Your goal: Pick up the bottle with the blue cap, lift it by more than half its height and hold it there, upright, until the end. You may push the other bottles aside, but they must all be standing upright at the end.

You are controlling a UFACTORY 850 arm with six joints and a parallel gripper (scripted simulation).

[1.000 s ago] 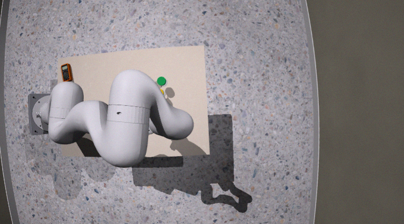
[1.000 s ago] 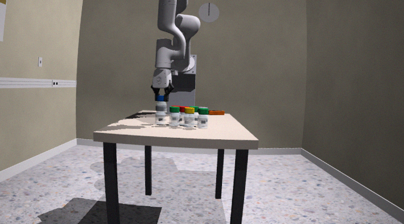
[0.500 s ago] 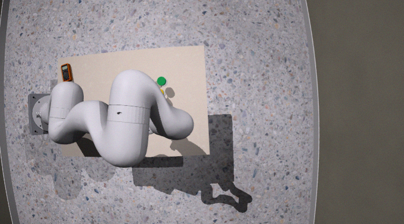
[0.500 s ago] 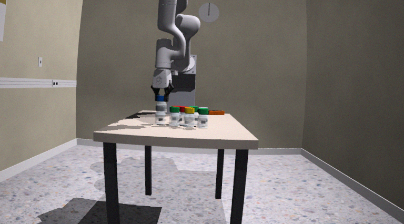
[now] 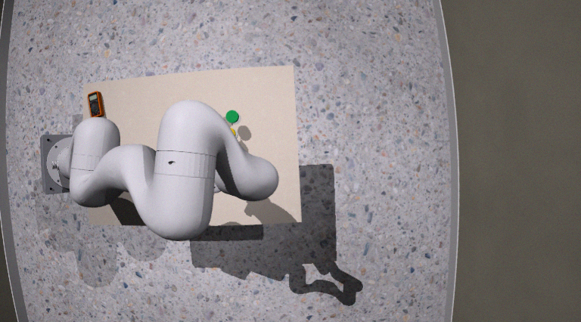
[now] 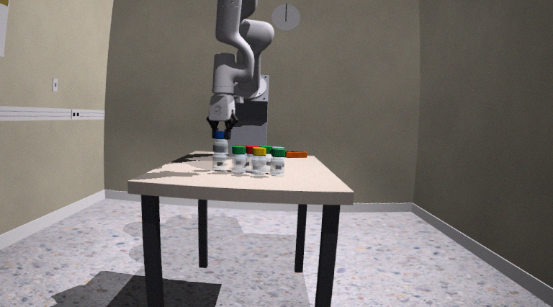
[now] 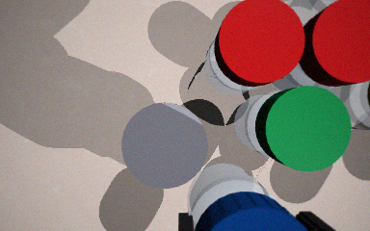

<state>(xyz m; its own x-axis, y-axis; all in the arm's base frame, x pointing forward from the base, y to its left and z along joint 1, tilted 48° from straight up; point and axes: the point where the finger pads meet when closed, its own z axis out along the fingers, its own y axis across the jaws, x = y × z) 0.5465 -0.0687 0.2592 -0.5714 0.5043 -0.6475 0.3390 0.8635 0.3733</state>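
My gripper (image 6: pixel 219 132) points straight down and is shut on the blue cap of the bottle (image 6: pixel 219 135). It holds that bottle upright, a little above the table top, at the left end of the bottle group. In the wrist view the blue cap (image 7: pixel 248 214) fills the bottom edge between my fingers. A grey-capped bottle (image 7: pixel 164 145) stands just beside it, below. In the top view my arm hides the blue-capped bottle and the gripper.
Several bottles stand upright close by: green caps (image 6: pixel 238 150) (image 6: pixel 278 152), a yellow cap (image 6: pixel 258 150), and red caps (image 7: pixel 261 40) (image 7: pixel 344 40). The top view shows one green cap (image 5: pixel 231 116). An orange multimeter (image 5: pixel 95 103) lies near the arm's base.
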